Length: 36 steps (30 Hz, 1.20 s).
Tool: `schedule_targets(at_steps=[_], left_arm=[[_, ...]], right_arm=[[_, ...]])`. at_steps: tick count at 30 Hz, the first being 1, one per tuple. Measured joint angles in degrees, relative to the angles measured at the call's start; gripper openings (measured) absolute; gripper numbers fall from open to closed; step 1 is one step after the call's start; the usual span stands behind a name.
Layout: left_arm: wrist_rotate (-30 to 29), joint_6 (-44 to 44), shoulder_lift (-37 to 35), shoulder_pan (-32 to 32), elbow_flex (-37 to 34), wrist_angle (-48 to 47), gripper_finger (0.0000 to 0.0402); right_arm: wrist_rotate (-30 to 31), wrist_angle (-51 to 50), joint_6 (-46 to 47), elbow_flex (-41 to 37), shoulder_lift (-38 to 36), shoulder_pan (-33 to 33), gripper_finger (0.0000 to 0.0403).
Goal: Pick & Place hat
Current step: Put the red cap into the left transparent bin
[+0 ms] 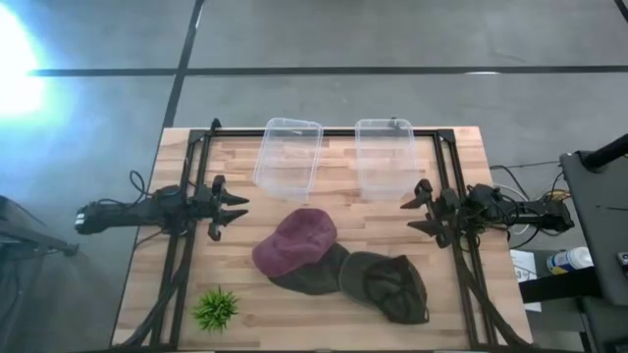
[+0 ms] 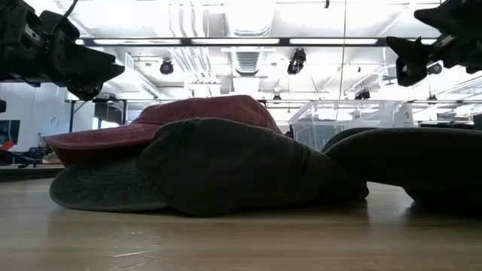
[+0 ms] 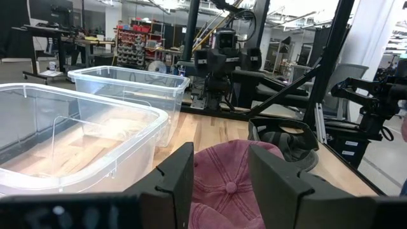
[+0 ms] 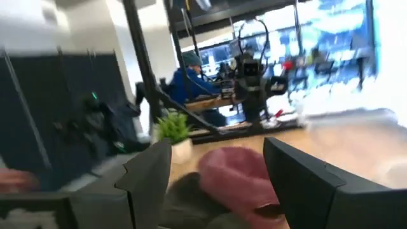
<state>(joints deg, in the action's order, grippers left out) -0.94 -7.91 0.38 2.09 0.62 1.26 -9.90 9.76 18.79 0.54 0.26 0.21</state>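
The maroon hat (image 1: 295, 241) lies piled on one of two dark hats (image 1: 365, 280) toward the desk's front edge, untouched, since the left gripper (image 1: 234, 212) and right gripper (image 1: 410, 213) hover at either side, jaws spread and empty.

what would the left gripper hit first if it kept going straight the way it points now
Probably the right gripper: the left gripper is open and points level, above the cap. In the high view the gripper seems aimed slightly past the crown's near edge, so height and depth are uncertain.

Two dark slim arms, black cabling, angular black claw fingers (image 3: 175, 184).
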Motion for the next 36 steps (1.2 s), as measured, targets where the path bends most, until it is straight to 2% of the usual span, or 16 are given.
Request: schedule_targets(at_steps=[6, 10, 12, 15, 16, 18, 21, 24, 26, 30, 33, 36], left_arm=[[0.02, -0.01, -0.02, 0.0, 0.0, -0.01, 0.0142], [0.02, 0.01, 0.0, 0.0, 0.0, 0.02, 0.0142], [0.02, -0.01, -0.02, 0.0, 0.0, 0.02, 0.0142], [-1.03, -1.02, 0.16, 0.0, 0.0, 1.24, 0.0142], [-1.22, -4.47, 0.22, 0.03, 0.0, 3.78, 0.0142], [-1.27, -18.2, 0.28, 0.04, 0.0, 10.05, 0.0142], [-1.39, -38.74, 0.19, 0.04, 0.0, 17.24, 0.0142], [-3.18, -50.33, 0.22, 0.06, 0.0, 24.05, 0.0142], [-6.25, -49.96, 0.3, 0.07, 0.0, 27.74, 0.0142], [-6.34, -50.8, 0.55, 0.02, 0.0, 33.97, 0.0142], [-5.85, -52.48, 0.55, 0.0, 0.0, 35.46, 0.0142], [-7.98, -53.52, 0.74, 0.03, 0.0, 35.1, 0.0142]], right_arm=[[0.92, 0.26, 17.8, 0.0, -0.05, 0.04, 0.0247], [10.54, 0.24, 40.12, 0.02, 0.36, 0.02, 0.0247], [15.81, 0.0, 46.7, 0.02, 0.72, 0.02, 0.0247], [20.52, 0.3, 48.81, 0.02, 1.72, 0.06, 0.0247], [22.19, 1.01, 48.65, 0.02, 2.16, 0.05, 0.0247], [25.01, 3.61, 48.18, 0.02, 3.13, 0.03, 0.0247], [25.66, 6.21, 47.42, 0.07, 4.64, 0.02, 0.0247], [26.6, 6.34, 49.95, 0.07, 6.1, 0.02, 0.0247], [26.56, 6.3, 53.25, 0.07, 7.54, 0.02, 0.0247], [26.28, 5.49, 62.52, 0.04, 10.93, 0.04, 0.0247], [25.42, 5.5, 66.1, 0.04, 13.89, 0.03, 0.0247], [22.74, 5.57, 69.45, 0.04, 16.68, 0.04, 0.0247]])
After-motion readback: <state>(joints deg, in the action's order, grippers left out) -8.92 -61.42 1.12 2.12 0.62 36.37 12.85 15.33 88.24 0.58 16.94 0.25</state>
